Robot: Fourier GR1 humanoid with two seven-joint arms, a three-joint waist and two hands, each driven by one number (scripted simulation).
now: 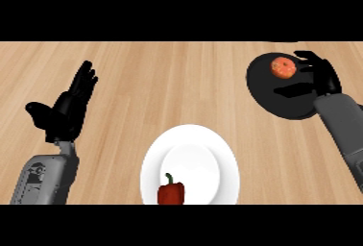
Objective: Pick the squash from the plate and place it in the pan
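An orange squash [284, 67] lies in the black pan [273, 103] at the upper right, near the pan's far rim. My right hand [322, 74] hovers over the pan's right side, just right of the squash, with its fingers spread and nothing between them; a small gap shows between fingertips and squash. Near the bottom centre sits the white plate [205, 149], with only a red bell pepper [171, 192] on its near edge. My left hand [71, 103] rests open at the left, fingers pointing up, away from everything.
Light wooden counter [163, 81] stretches between the left hand, the plate and the pan. The pan lies close to the right edge of the view, and my right forearm [344, 127] crosses its near right rim.
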